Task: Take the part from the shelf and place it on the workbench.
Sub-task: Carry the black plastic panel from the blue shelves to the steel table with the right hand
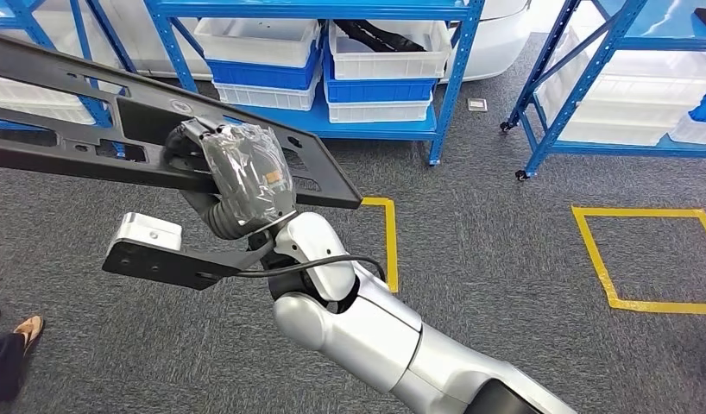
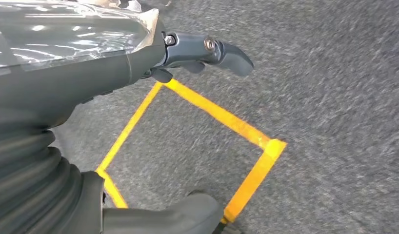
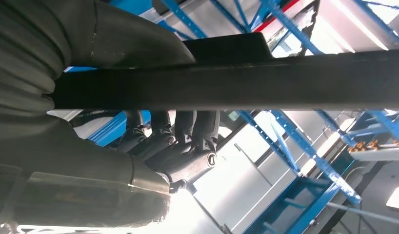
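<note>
Blue metal shelving (image 1: 436, 86) stands along the far side of the grey carpet (image 1: 488, 259), its lower level stacked with white and blue bins (image 1: 263, 60). Yellow tape squares (image 1: 643, 259) are marked on the floor. Down in the near corner a person's foot in a sandal (image 1: 26, 329) rests on the carpet.

the long black part (image 1: 91, 112) is running off the head view's left edge, so its far end is not showing. the right hand (image 1: 237, 168) is covering the part's middle. a person's shoe (image 1: 28, 328) is being cut off at the left edge. the carpet (image 2: 334, 73) is blurring in the left wrist view.
</note>
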Controlling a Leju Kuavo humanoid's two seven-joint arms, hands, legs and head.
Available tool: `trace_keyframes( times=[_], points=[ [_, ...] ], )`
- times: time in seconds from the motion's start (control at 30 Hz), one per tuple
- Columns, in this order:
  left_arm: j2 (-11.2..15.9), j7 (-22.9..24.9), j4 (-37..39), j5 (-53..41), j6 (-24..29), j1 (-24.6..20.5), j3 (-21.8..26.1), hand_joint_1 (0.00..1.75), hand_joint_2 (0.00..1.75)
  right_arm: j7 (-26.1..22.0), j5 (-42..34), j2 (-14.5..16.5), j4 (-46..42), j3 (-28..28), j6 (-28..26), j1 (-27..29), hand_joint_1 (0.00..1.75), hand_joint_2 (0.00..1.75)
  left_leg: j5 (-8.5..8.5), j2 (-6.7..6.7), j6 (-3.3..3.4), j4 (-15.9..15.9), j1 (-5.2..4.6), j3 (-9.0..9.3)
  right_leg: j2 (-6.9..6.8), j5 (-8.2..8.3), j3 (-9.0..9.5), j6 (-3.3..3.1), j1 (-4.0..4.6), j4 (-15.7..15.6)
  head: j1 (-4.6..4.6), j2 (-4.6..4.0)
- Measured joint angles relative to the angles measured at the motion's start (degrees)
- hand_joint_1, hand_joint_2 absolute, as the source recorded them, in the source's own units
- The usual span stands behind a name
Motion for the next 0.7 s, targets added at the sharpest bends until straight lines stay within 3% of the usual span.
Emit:
trace_keyframes(
  times=[0.07,0.1,0.13,0.2,0.27,0.3,0.33,0.4,0.43,0.5,0.57,0.63,0.7],
  points=[
    [-0.14,0.3,0.01,-0.17,0.1,0.08,-0.01,0.0,1.75,-0.37,-0.88,-0.06,-0.1,0.27,-0.05,0.0,1.75,1.75,0.46,0.24,1.06,-0.42,-0.08,-0.78,-0.05,0.06,-1.12,0.58,-0.08,0.67,-0.01,0.0],
    [-0.17,0.47,0.01,-0.29,0.19,0.2,-0.01,0.0,1.75,-0.65,-1.26,-0.08,-0.13,0.42,-0.1,0.02,1.75,1.75,1.02,0.41,1.7,-0.5,-0.08,-1.29,0.01,-0.89,-1.96,0.56,-0.13,2.03,0.06,0.0],
    [-0.2,0.65,0.01,-0.42,0.31,0.3,0.0,0.0,1.75,-0.92,-1.51,-0.1,-0.13,0.57,-0.17,0.03,1.75,1.75,1.61,0.58,2.21,-0.56,-0.06,-1.86,0.08,-2.65,-3.25,0.36,-0.24,4.78,0.11,0.0],
    [-0.15,0.84,0.01,-0.61,0.49,0.39,-0.02,0.0,1.75,-1.26,-1.7,-0.12,-0.13,0.9,-0.28,0.08,1.75,1.75,2.62,0.72,2.64,-0.49,-0.22,-3.03,0.18,-6.74,-6.02,0.01,-0.41,12.6,0.25,0.0],
    [-0.19,1.0,0.01,-0.82,0.56,0.52,-0.14,0.0,1.75,-1.36,-1.35,-0.13,-0.12,1.25,-0.39,0.2,1.75,1.75,3.47,0.76,2.57,-0.44,-0.32,-4.05,0.2,-8.64,-6.66,0.4,-0.51,17.09,0.27,0.0],
    [-0.22,1.09,0.01,-0.93,0.58,0.58,-0.24,0.0,1.75,-1.38,-1.03,-0.12,-0.12,1.41,-0.44,0.24,1.75,1.75,3.79,0.76,2.46,-0.41,-0.35,-4.44,0.19,-8.29,-5.09,0.76,-0.53,15.71,0.27,0.0],
    [-0.24,1.15,0.01,-1.01,0.6,0.63,-0.37,0.0,1.75,-1.38,-0.69,-0.11,-0.13,1.57,-0.5,0.24,1.75,1.75,4.04,0.74,2.33,-0.39,-0.4,-4.69,0.19,-7.37,-2.48,1.04,-0.53,12.27,0.27,0.0],
    [-0.29,1.2,0.01,-1.05,0.63,0.65,-0.66,0.0,1.75,-1.38,-0.32,-0.09,-0.14,1.87,-0.58,0.18,1.75,1.75,4.38,0.69,1.97,-0.29,-0.6,-5.04,0.19,-5.63,3.22,1.1,-0.37,3.59,0.27,0.0],
    [-0.32,1.2,0.01,-1.06,0.65,0.64,-0.78,0.0,1.75,-1.37,-0.25,-0.08,-0.14,2.02,-0.62,0.11,1.75,1.75,4.54,0.7,1.7,-0.21,-0.73,-5.26,0.23,-5.28,4.82,0.94,-0.28,0.78,0.23,0.0],
    [-0.35,1.21,0.01,-1.07,0.67,0.65,-0.92,0.0,1.75,-1.27,-0.13,-0.07,-0.14,2.22,-0.72,0.0,1.75,1.75,4.95,0.81,1.04,-0.07,-0.91,-5.83,0.39,-5.21,5.48,0.48,-0.05,-0.99,0.17,0.0],
    [-0.35,1.2,0.01,-1.08,0.68,0.67,-0.99,0.0,1.75,-0.98,0.26,-0.05,-0.14,2.32,-0.81,-0.07,1.75,1.75,4.81,0.79,0.45,0.29,-0.65,-6.32,0.48,-4.81,5.2,-0.22,-0.53,-1.18,0.16,0.0],
    [-0.29,1.08,0.01,-1.04,0.68,0.69,-1.03,0.0,1.75,-0.47,1.08,-0.03,-0.14,2.35,-0.87,-0.14,1.75,1.75,2.27,0.59,-0.04,3.82,-0.41,-7.92,0.3,-4.39,5.12,-0.95,-1.0,-1.42,0.08,0.0],
    [-0.28,0.81,0.01,-0.84,0.68,0.75,-1.03,0.0,1.75,0.18,1.99,-0.04,-0.13,2.41,-0.92,-0.16,1.75,1.75,-1.68,0.37,-0.54,11.31,-0.31,-11.23,-0.07,-4.16,4.86,-1.39,-0.91,-1.43,0.02,0.0]
  ],
)
